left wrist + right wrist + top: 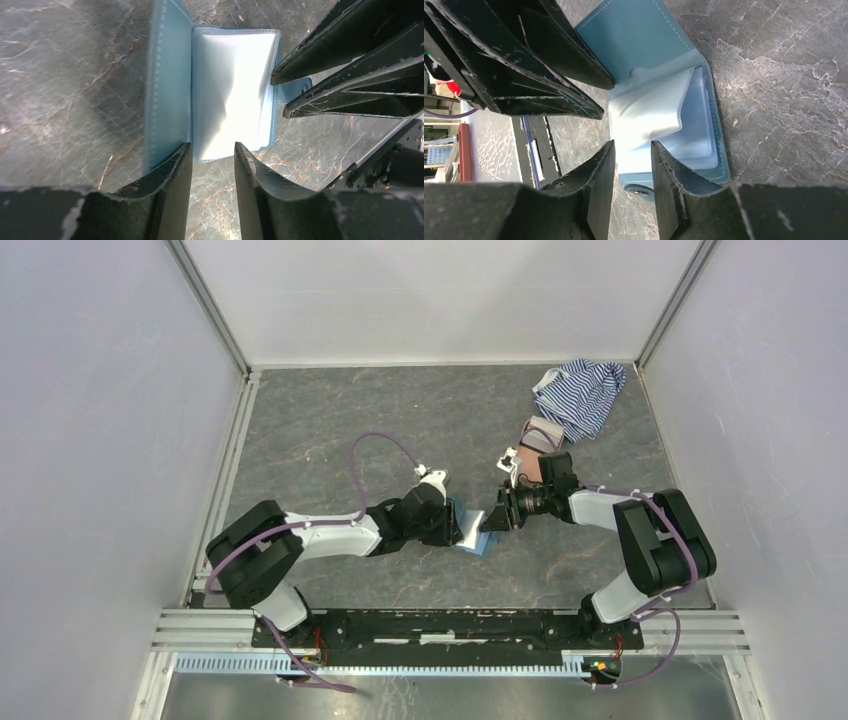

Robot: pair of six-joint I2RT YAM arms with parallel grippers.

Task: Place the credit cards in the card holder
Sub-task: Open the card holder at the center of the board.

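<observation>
Grey marbled table point(380, 420), white walls point(440, 290).
Your left gripper point(212, 146) and right gripper point(631, 144) flank the open card holder point(170, 90); grasp indeterminate.

Soft, even light from overhead fills the top view; the dark grey marbled desk point(330, 420) looks matt, with only faint shadows beneath the white-and-black robot arms point(330, 537); the pale walls point(90, 440) are bright. In the left wrist view the clear plastic sleeves point(232, 85) of the teal-blue folding card holder point(167, 90) glare to white; its cover is soft, out of focus; the right wrist view is sharper, its marble veins crisp.
</observation>
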